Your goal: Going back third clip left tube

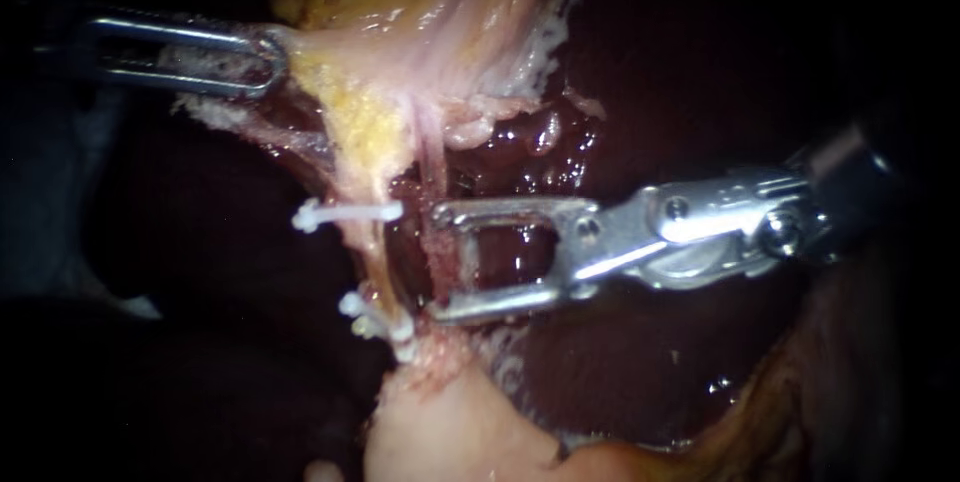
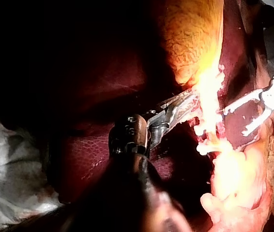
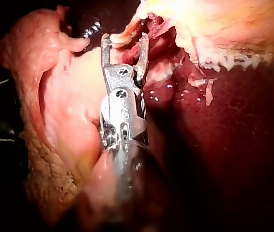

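The right instrument (image 1: 440, 260) reaches in from the right to mid-frame. Its two jaws stand apart and grip nothing, and a thin pink strand (image 1: 434, 177) runs down across their tips. Just left of them the left tube (image 1: 372, 260) runs downward, carrying white clips (image 1: 345, 214). One clip sits alone at the height of the upper jaw. A tight cluster sits lower down, seemingly two, though they are hard to separate.

At upper left, the left instrument (image 1: 272, 62) is clamped on pale tissue (image 1: 330, 52) and holds it taut. Its shaft fades into darkness at the left edge. Dark red liver (image 1: 640, 72) lies behind.
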